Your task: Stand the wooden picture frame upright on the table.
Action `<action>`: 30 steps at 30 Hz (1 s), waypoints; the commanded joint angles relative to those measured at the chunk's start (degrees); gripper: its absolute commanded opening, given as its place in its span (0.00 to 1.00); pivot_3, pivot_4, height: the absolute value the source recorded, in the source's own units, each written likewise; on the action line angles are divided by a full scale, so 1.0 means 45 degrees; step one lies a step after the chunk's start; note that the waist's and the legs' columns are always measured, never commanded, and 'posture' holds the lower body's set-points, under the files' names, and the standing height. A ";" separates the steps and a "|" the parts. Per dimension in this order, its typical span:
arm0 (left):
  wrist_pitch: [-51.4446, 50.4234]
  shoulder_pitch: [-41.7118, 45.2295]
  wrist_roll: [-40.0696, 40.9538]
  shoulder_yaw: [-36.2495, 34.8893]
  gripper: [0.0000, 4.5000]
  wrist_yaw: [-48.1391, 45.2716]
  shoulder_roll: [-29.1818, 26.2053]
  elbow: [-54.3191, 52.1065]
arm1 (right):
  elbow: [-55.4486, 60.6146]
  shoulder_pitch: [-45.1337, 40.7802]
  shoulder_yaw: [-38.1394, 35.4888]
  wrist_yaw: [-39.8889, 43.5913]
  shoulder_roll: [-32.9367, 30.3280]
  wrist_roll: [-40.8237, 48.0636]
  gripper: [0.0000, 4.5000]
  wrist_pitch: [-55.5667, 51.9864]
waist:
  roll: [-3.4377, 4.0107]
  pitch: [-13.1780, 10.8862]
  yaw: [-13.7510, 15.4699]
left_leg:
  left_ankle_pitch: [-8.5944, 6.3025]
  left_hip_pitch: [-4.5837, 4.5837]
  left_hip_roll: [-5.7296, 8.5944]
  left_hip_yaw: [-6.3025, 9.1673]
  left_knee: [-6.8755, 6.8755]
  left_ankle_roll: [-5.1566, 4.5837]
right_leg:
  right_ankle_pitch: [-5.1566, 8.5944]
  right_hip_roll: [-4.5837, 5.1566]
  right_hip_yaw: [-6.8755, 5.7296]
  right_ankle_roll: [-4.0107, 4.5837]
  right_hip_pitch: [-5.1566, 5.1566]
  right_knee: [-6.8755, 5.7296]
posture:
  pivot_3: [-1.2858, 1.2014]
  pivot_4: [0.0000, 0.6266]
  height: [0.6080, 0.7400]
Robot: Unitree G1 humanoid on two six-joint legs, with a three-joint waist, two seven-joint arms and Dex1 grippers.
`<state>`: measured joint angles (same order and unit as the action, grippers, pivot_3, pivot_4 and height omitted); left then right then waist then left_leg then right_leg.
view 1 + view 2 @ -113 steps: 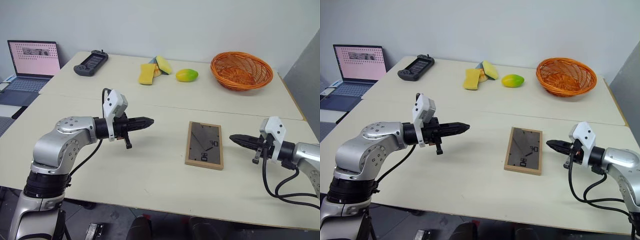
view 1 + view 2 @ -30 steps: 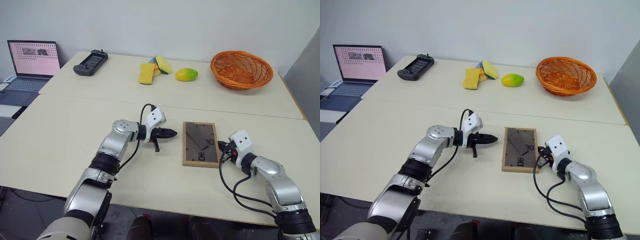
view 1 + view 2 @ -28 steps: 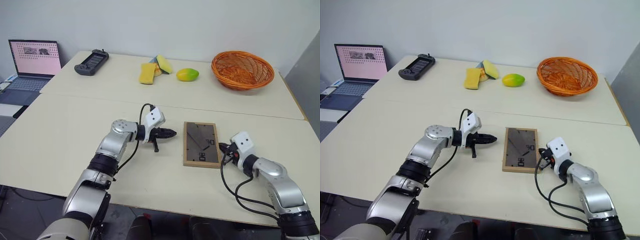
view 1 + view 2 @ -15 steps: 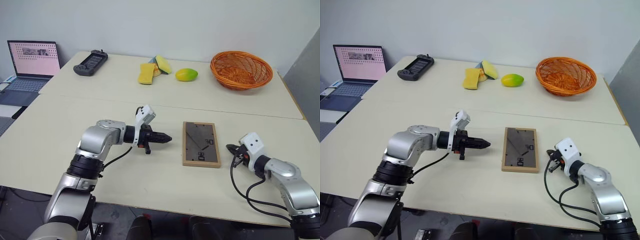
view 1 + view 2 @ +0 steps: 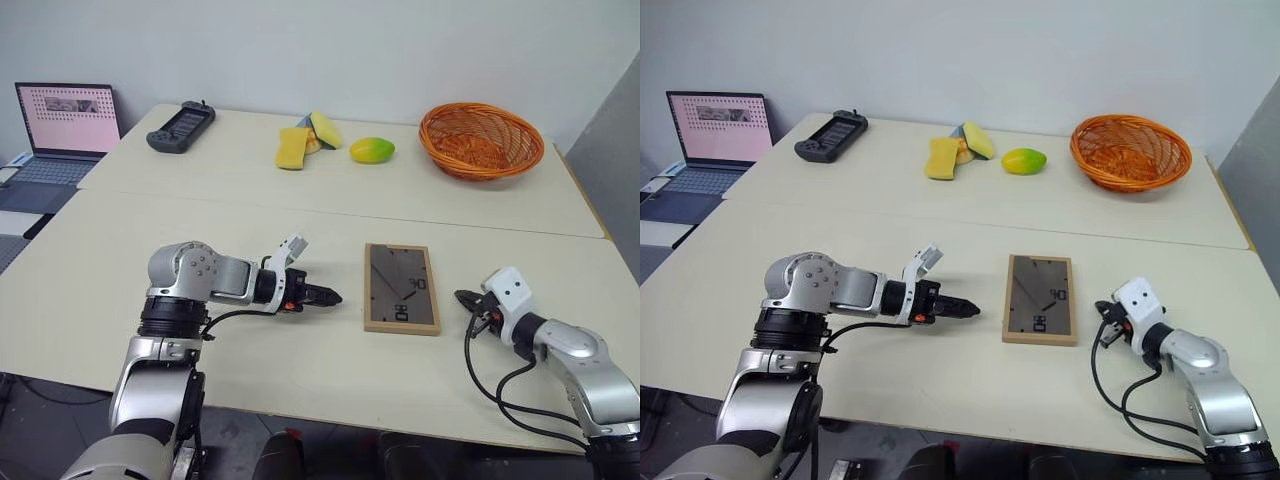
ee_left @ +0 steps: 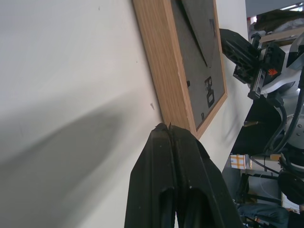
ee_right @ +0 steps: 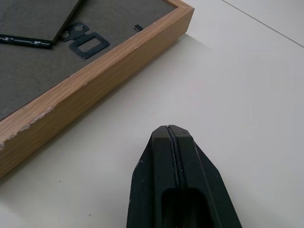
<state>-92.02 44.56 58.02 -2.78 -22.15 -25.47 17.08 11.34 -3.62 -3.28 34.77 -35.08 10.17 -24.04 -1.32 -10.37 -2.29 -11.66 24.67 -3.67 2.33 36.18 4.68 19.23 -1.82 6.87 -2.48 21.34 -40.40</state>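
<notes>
The wooden picture frame (image 5: 401,288) lies back-up on the tabletop (image 5: 120,260); closed, empty left hand (image 5: 331,298) and right hand (image 5: 462,297) flank it.

Plain room, pale wall glowing under even light

A bare white wall (image 5: 400,50) is running across the top, a grey panel (image 5: 610,150) is leaning in at the right edge, and a laptop (image 5: 62,125) is sitting lit at upper left on a side surface.

An open laptop (image 5: 62,128), a black handheld controller (image 5: 181,125), yellow sponges (image 5: 307,139), a mango (image 5: 371,150) and an orange wicker basket (image 5: 481,140) are seen at the far side.
</notes>
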 commanded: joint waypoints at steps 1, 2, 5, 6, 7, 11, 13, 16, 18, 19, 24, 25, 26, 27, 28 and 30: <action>-0.0106 -0.0273 0.2192 -0.0306 0.01 0.1993 -0.0060 0.0282 | 0.0598 0.0082 -0.0087 -0.0150 0.0051 -0.0073 0.00 0.0140 | 0.0001 0.0001 -0.0003 | 0.0001 0.0000 0.0001 0.0000 0.0002 0.0001 | 0.0000 0.0000 0.0000 0.0000 0.0000 -0.0002 | 0.52 0.24 1.00; -0.0106 -0.0265 0.2578 -0.0378 0.05 0.2435 0.0021 0.0370 | 0.0627 0.0092 -0.0027 -0.0167 0.0079 -0.0096 0.00 0.0131 | 0.0001 0.0001 -0.0008 | 0.0001 -0.0003 0.0000 -0.0001 0.0003 0.0001 | 0.0000 0.0000 0.0001 0.0000 0.0000 -0.0003 | 0.52 0.24 1.00; -0.0106 -0.0291 0.3612 -0.0544 0.17 0.3634 0.0210 0.0459 | 0.0760 0.0123 0.0051 -0.0188 0.0123 -0.0089 0.00 0.0054 | 0.0001 0.0001 -0.0008 | 0.0002 -0.0005 0.0002 -0.0001 0.0005 0.0003 | 0.0000 -0.0001 0.0000 0.0000 0.0001 -0.0011 | 0.52 0.24 1.00; -0.0106 -0.0284 0.3835 -0.0607 0.23 0.3970 0.0304 0.0496 | 0.0798 0.0126 0.0077 -0.0196 0.0130 -0.0095 0.00 0.0028 | 0.0001 0.0001 -0.0008 | 0.0002 -0.0004 0.0003 -0.0001 0.0005 0.0003 | 0.0000 0.0000 0.0001 0.0000 0.0001 -0.0011 | 0.52 0.24 1.00; -0.0106 -0.0262 0.4035 -0.0698 0.28 0.4303 0.0412 0.0576 | 0.0824 0.0124 0.0106 -0.0202 0.0133 -0.0104 0.00 0.0009 | 0.0001 0.0001 -0.0007 | 0.0002 -0.0005 0.0004 -0.0001 0.0006 0.0004 | 0.0000 -0.0001 0.0002 0.0000 0.0001 -0.0011 | 0.52 0.24 1.00; -0.0106 -0.0068 0.4761 -0.0974 0.51 0.5348 0.0713 0.1073 | 0.0964 0.0157 0.0144 -0.0245 0.0111 -0.0072 0.00 -0.0083 | 0.0002 0.0002 0.0005 | 0.0004 -0.0004 0.0007 -0.0001 0.0012 0.0007 | 0.0000 -0.0001 0.0001 0.0000 0.0001 -0.0014 | 0.52 0.24 1.00; -0.0106 0.0026 0.5239 -0.0858 0.59 0.5697 0.0628 0.1307 | 0.1021 0.0194 0.0134 -0.0252 0.0078 -0.0059 0.00 -0.0107 | 0.0002 0.0002 -0.0002 | 0.0004 -0.0004 0.0007 -0.0002 0.0014 0.0006 | 0.0000 -0.0001 0.0002 0.0000 0.0001 -0.0016 | 0.52 0.24 1.00; -0.0106 0.0435 0.5595 -0.1022 0.73 0.6160 0.0633 0.1806 | 0.1116 0.0286 0.0078 -0.0254 0.0037 -0.0036 0.00 -0.0144 | 0.0002 0.0002 0.0001 | 0.0005 -0.0005 0.0008 -0.0001 0.0014 0.0008 | 0.0000 -0.0001 0.0000 0.0000 0.0002 -0.0018 | 0.52 0.24 1.00; -0.0106 0.0844 0.5600 -0.1343 0.79 0.6486 0.0859 0.2385 | 0.1150 0.0368 0.0072 -0.0266 0.0033 -0.0047 0.00 -0.0134 | 0.0002 0.0002 0.0009 | 0.0005 -0.0004 0.0014 -0.0001 0.0015 0.0008 | 0.0000 -0.0001 0.0002 0.0000 0.0002 -0.0017 | 0.52 0.24 1.00; -0.0106 0.0975 0.5593 -0.1414 0.79 0.6597 0.0949 0.2545 | 0.1158 0.0402 0.0080 -0.0273 0.0035 -0.0059 0.00 -0.0124 | 0.0002 0.0002 0.0014 | 0.0005 -0.0004 0.0014 -0.0001 0.0015 0.0009 | 0.0000 -0.0001 0.0001 0.0000 0.0002 -0.0017 | 0.52 0.24 1.00; -0.0106 0.1232 0.5707 -0.1506 0.79 0.7227 0.1486 0.3458 | 0.1363 0.0502 0.0485 -0.0384 0.0171 -0.0274 0.00 -0.0159 | 0.0002 0.0002 0.0028 | 0.0007 -0.0002 0.0018 0.0000 0.0016 0.0013 | 0.0000 0.0000 0.0003 -0.0001 0.0001 -0.0016 | 0.52 0.24 1.00; -0.0106 0.1263 0.5767 -0.1507 0.79 0.7332 0.1564 0.3621 | 0.1419 0.0507 0.0557 -0.0408 0.0212 -0.0302 0.00 -0.0182 | 0.0002 0.0002 0.0022 | 0.0008 -0.0002 0.0018 0.0001 0.0016 0.0013 | 0.0000 -0.0001 0.0001 -0.0001 0.0001 -0.0016 | 0.52 0.24 1.00; -0.0106 0.1292 0.5883 -0.1426 0.79 0.7422 0.1600 0.3815 | 0.1489 0.0482 0.0619 -0.0454 0.0273 -0.0298 0.00 -0.0238 | 0.0002 0.0003 0.0020 | 0.0008 -0.0003 0.0017 0.0001 0.0016 0.0014 | 0.0000 -0.0001 0.0002 -0.0001 0.0004 -0.0016 | 0.52 0.24 1.00; -0.0106 0.1314 0.5990 -0.1363 0.79 0.7505 0.1610 0.3944 | 0.1536 0.0462 0.0652 -0.0482 0.0314 -0.0297 0.00 -0.0282 | 0.0002 0.0002 0.0017 | 0.0009 -0.0003 0.0017 0.0002 0.0016 0.0016 | 0.0000 -0.0001 0.0001 0.0000 0.0004 -0.0017 | 0.52 0.24 1.00; -0.0106 0.1358 0.6165 -0.1234 0.79 0.7568 0.1604 0.4131 | 0.1605 0.0431 0.0694 -0.0523 0.0376 -0.0307 0.00 -0.0351 | 0.0002 0.0002 0.0006 | 0.0009 -0.0003 0.0017 0.0001 0.0016 0.0017 | 0.0000 -0.0001 0.0002 -0.0001 0.0005 -0.0017 | 0.52 0.24 1.00; -0.0106 0.1515 0.6519 -0.0997 0.79 0.7570 0.1486 0.4531 | 0.1735 0.0393 0.0743 -0.0575 0.0465 -0.0321 0.00 -0.0456 | 0.0002 0.0002 0.0007 | 0.0011 -0.0003 0.0017 0.0001 0.0016 0.0019 | 0.0000 -0.0001 0.0003 -0.0001 0.0006 -0.0018 | 0.52 0.24 1.00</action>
<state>-92.16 50.17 84.50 -8.07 11.87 -18.22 35.88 16.45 -1.24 0.34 32.69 -33.17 8.92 -25.66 -1.32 -10.36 -2.26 -11.60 24.66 -3.59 2.34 36.25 4.77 19.23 -1.82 6.88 -2.48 21.37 -40.48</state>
